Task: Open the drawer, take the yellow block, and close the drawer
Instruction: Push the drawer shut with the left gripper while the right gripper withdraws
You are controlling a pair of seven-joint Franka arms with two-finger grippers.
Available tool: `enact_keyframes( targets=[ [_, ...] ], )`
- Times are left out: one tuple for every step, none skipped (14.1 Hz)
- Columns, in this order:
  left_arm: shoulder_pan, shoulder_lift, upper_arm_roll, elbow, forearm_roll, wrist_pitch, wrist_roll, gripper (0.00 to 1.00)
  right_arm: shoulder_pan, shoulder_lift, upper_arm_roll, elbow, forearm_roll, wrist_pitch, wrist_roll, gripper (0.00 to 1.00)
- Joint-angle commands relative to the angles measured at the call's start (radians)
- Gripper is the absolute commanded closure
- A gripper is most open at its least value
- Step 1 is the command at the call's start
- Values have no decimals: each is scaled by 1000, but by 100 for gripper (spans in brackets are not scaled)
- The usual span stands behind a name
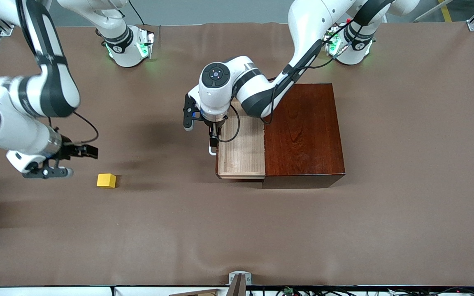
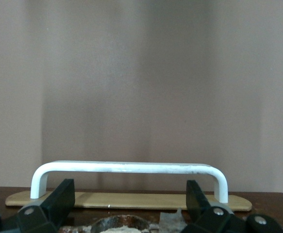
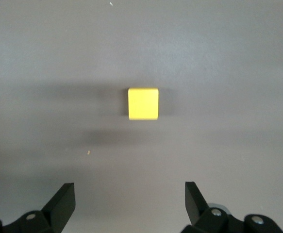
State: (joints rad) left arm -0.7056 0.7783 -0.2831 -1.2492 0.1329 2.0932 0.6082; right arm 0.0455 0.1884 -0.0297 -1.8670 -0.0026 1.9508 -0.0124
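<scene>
Drawer (image 1: 241, 152) stands open, left claw (image 1: 213, 137) spread wide at its white handle (image 2: 129, 168); right claw (image 1: 62, 162) gapes empty above the worktop (image 1: 237, 230), near the yellow block (image 1: 106, 180).

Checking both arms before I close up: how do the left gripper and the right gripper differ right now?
The left gripper is down at the drawer's white handle, jaws open beside it; the right gripper is over bare table beside the yellow block, touching nothing. The left one is at the open drawer; the right one is toward the right arm's end. Both are open and empty.
</scene>
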Motion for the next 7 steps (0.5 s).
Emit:
enact_keyframes(
  targets=[
    [2,-33,19,-12,22,-145,-4,0,-6,-107,10,-2,-14,-102,-3,0],
    [2,-37,33,-12,25,-172,-4,0,-9,-122,8,21,-14,-149,-1,0],
    [-1,-43,48,-12,27,-194,-2,0,-12,-136,8,49,-14,-199,0,0],
    [-3,-51,62,-12,36,-200,-1,0,-15,-145,7,78,-13,-242,6,0],
    [0,-53,62,-12,46,-209,1,0,-18,-147,4,109,-10,-278,11,0],
    [3,-53,64,-13,57,-220,-1,0,-27,-147,2,139,-8,-311,11,0],
    [2,-53,64,-12,77,-232,1,0,-41,-147,2,175,-7,-337,11,0]
  ],
)
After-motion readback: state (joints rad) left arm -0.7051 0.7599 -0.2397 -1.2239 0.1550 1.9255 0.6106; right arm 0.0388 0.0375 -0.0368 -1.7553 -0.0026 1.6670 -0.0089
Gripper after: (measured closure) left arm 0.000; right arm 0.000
